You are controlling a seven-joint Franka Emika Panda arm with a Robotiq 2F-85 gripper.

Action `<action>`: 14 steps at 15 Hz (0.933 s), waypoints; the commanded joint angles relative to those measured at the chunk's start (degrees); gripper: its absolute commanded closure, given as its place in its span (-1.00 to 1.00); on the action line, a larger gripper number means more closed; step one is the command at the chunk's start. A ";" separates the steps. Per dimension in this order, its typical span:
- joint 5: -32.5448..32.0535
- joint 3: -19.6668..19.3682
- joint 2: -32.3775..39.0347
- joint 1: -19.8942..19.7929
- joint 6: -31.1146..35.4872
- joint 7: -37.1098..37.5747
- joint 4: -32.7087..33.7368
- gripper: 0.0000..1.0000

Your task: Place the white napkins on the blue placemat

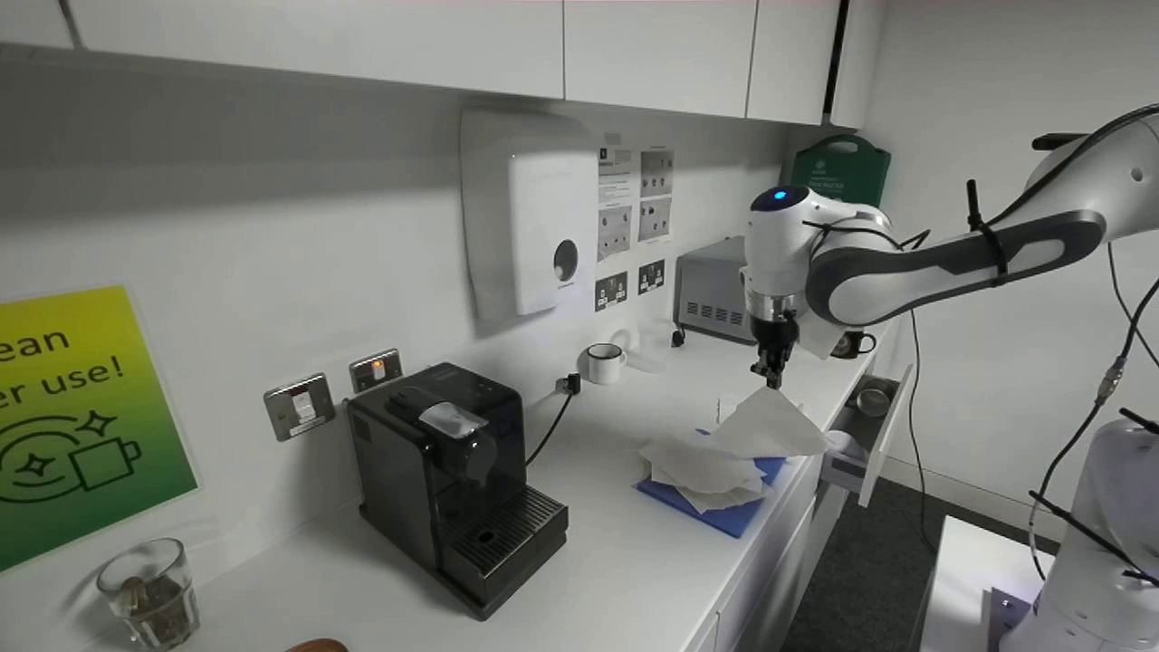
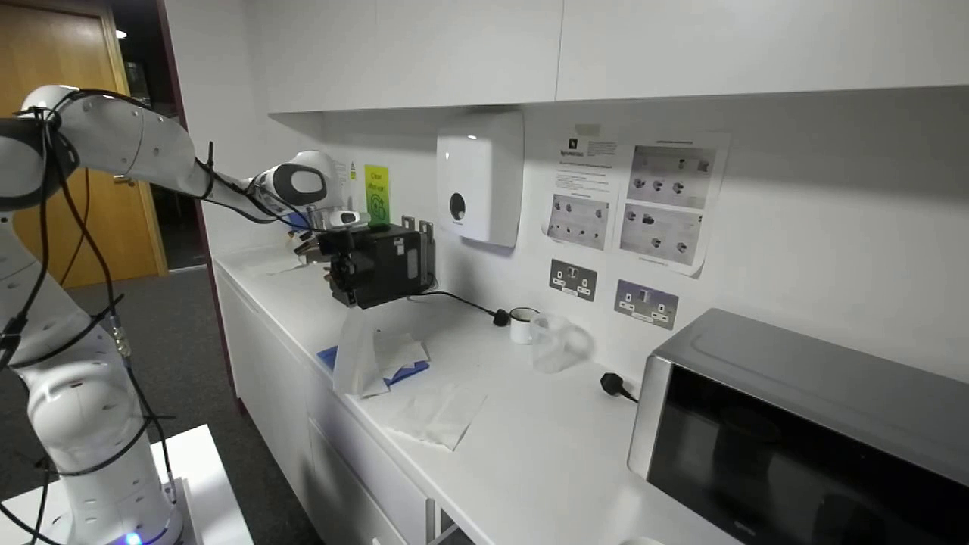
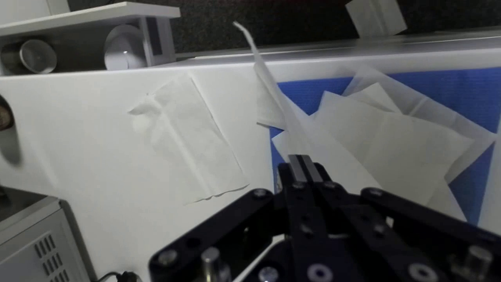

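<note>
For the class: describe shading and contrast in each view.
In both exterior views, wall darkens beneath cupboards; in an exterior view, glossy microwave door shows dim shapes; in the wrist view, gripper almost black, loose napkin blending into pale counter.

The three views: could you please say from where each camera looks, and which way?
In an exterior view: near the coffee machine, facing toward the microwave; arm at frame right.
In an exterior view: near the microwave, facing back toward the paper towel dispenser; arm at frame left.
Wrist view: on the wrist, facing down at the blue placemat; claw at bottom.
All three share the white napkins.
</note>
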 commanded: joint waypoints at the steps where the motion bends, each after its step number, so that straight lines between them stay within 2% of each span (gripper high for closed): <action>1: 5.16 -0.20 2.14 0.03 -3.08 3.20 3.70 1.00; 6: 7.02 -0.37 2.91 -0.43 -2.44 5.40 4.32 1.00; 14: -8.48 -1.41 3.37 -4.70 -3.72 8.71 6.44 1.00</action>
